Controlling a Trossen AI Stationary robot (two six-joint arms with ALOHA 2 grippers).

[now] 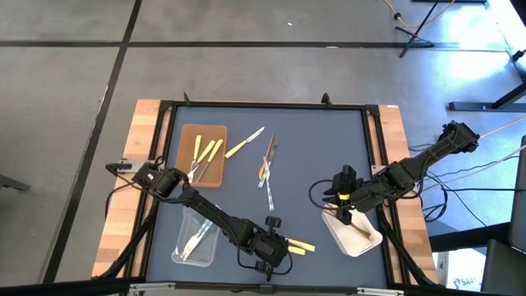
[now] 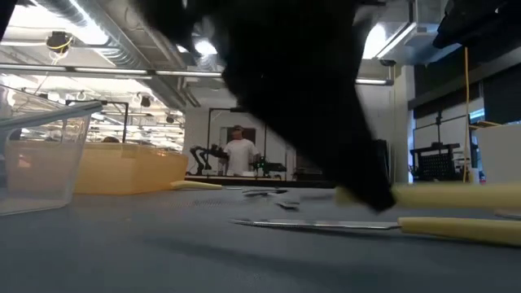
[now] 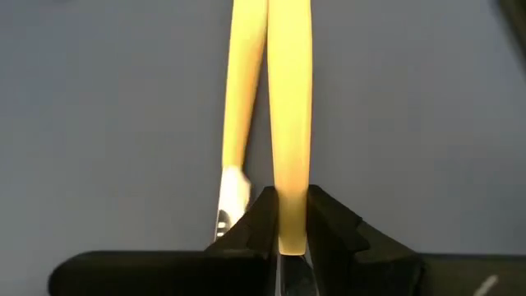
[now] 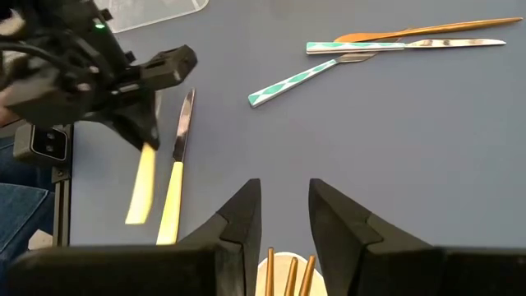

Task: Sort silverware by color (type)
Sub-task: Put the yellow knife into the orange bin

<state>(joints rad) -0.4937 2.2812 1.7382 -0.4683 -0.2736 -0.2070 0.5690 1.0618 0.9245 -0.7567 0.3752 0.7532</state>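
My left gripper (image 1: 278, 247) is near the table's front edge, shut on a yellow-handled utensil (image 4: 141, 193). A second yellow-handled knife (image 4: 175, 185) lies flat on the mat right beside it. My right gripper (image 4: 283, 215) hangs open with nothing between its fingers, above the white tray (image 1: 355, 238) that holds tan wooden utensils (image 4: 289, 275). More yellow utensils lie in the brown tray (image 1: 203, 154). Green-patterned ones lie in the clear tray (image 1: 196, 238). My left gripper pinches the yellow handle (image 3: 292, 215) between its two fingers, at the handle's end nearest the blade. The fingers slant down from the table's left. The handle sticks out ahead of them toward the table's right (image 2: 456, 195), lifted above the knife lying on the mat.
Several mixed utensils (image 1: 267, 168) lie loose on the mat's middle, among them green-patterned ones (image 4: 292, 82) and an orange one (image 4: 427, 30). A yellow-handled knife (image 1: 245, 142) lies right of the brown tray. A person (image 2: 240, 155) stands in the room far behind the table.
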